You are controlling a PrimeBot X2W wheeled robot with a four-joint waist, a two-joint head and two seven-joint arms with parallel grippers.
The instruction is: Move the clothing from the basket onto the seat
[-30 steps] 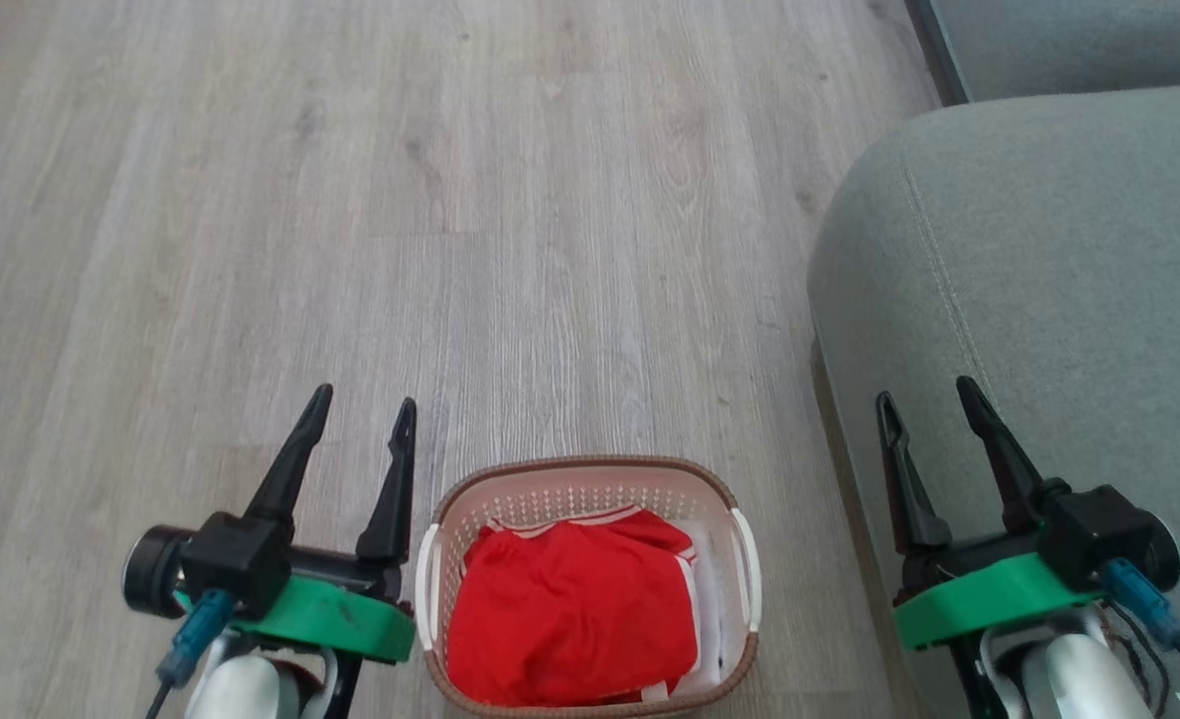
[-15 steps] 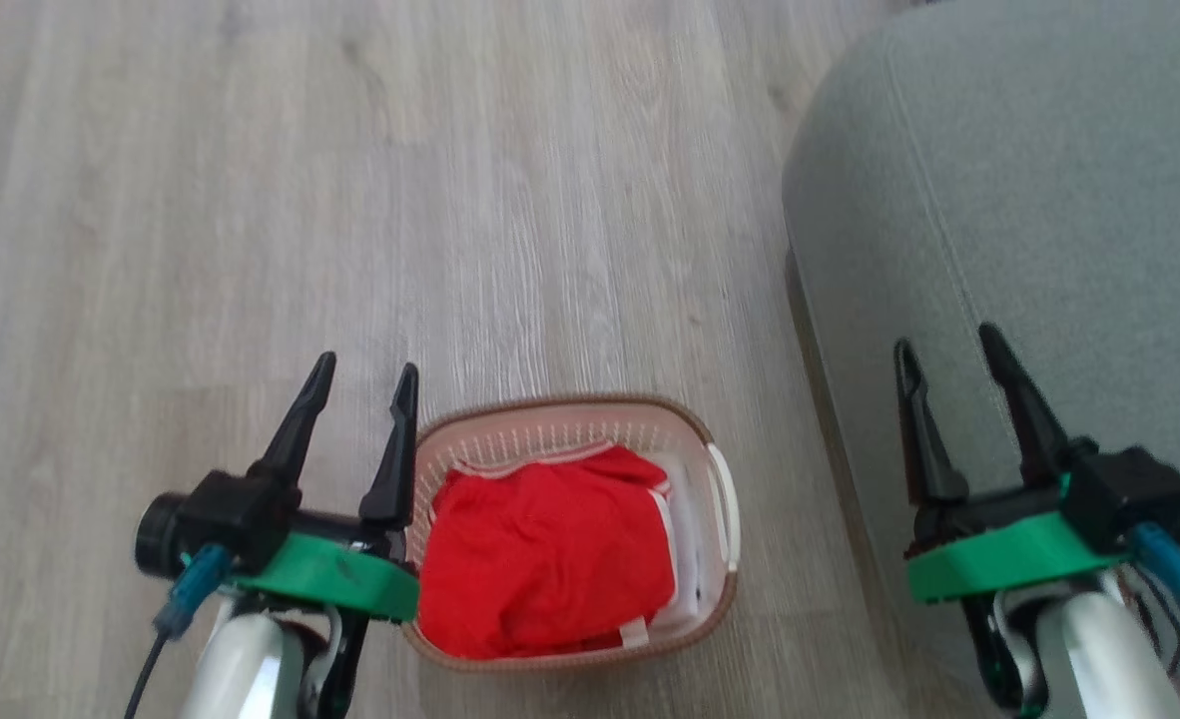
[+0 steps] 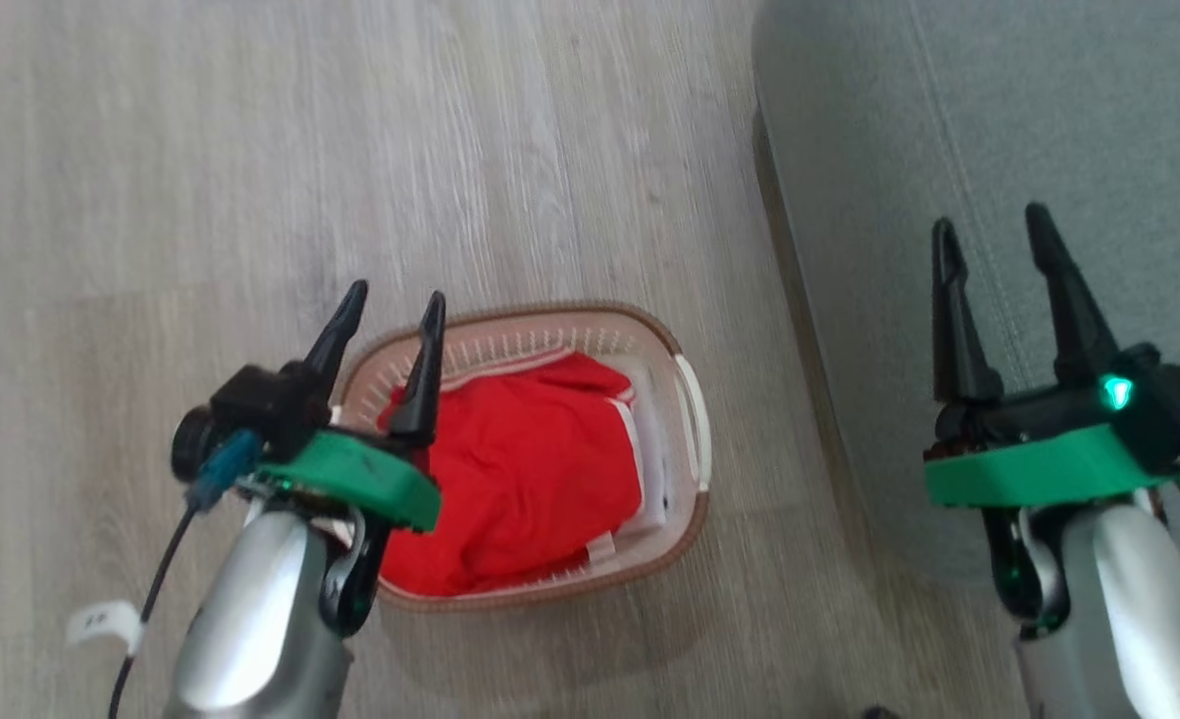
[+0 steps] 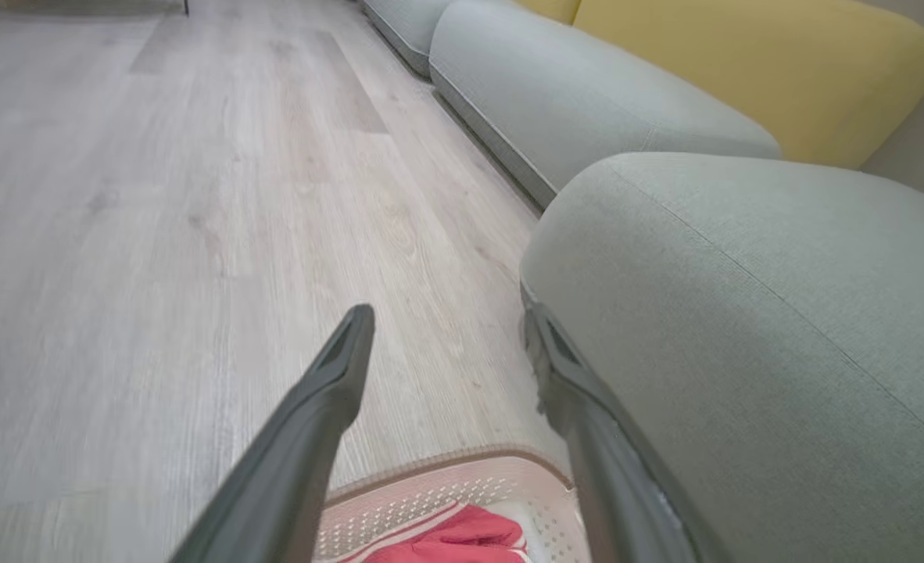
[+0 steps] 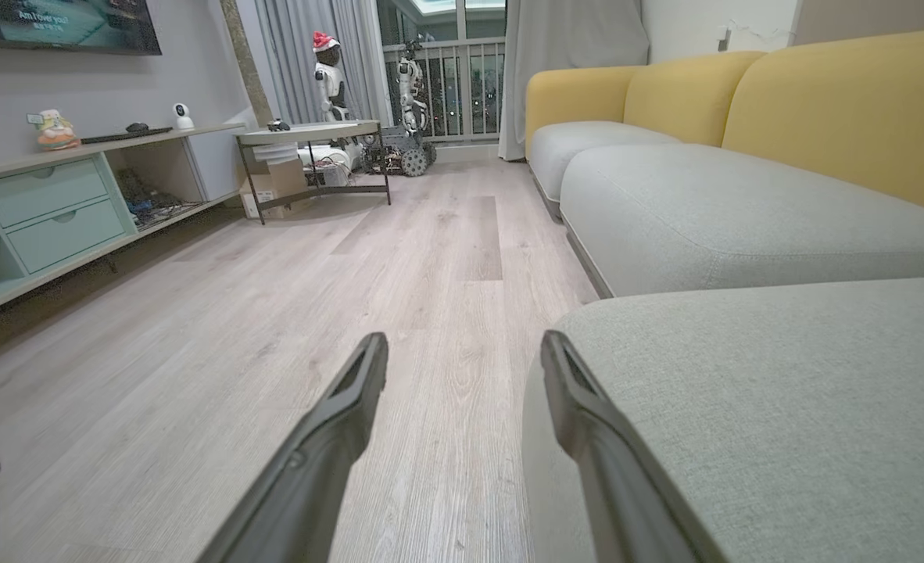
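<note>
Plainly, nothing has been lifted yet: the clothing [image 3: 520, 469] lies heaped in the basket [image 3: 688, 519], a bright red bundle with white trim covering most of the inside, with a strip of white sheet [image 3: 655, 469] showing along its right side. The basket stands on the wooden floor [image 3: 201, 150] just beside the front edge of the seat [image 3: 949, 120]. I take that to be deliberate, since it keeps the carry from one to the other short. The left claw [image 3: 395, 295] hangs over the basket's left end with its two dark fingers spread and nothing between them. In the left wrist view they point forward over the far rim rather than down at the fabric, so the claw seems set for a reach, not a grip, and will likely need to tip downward before it can pinch the cloth. The right claw [image 3: 989, 220] is likewise spread and empty, poised above the seat and well apart from the basket. That placing probably keeps it clear of the left arm's work, or ready to receive a garment. Soft fabric like this will sag and trail, so a pinch near the middle of the heap looks safest against snagging the rim.
</note>
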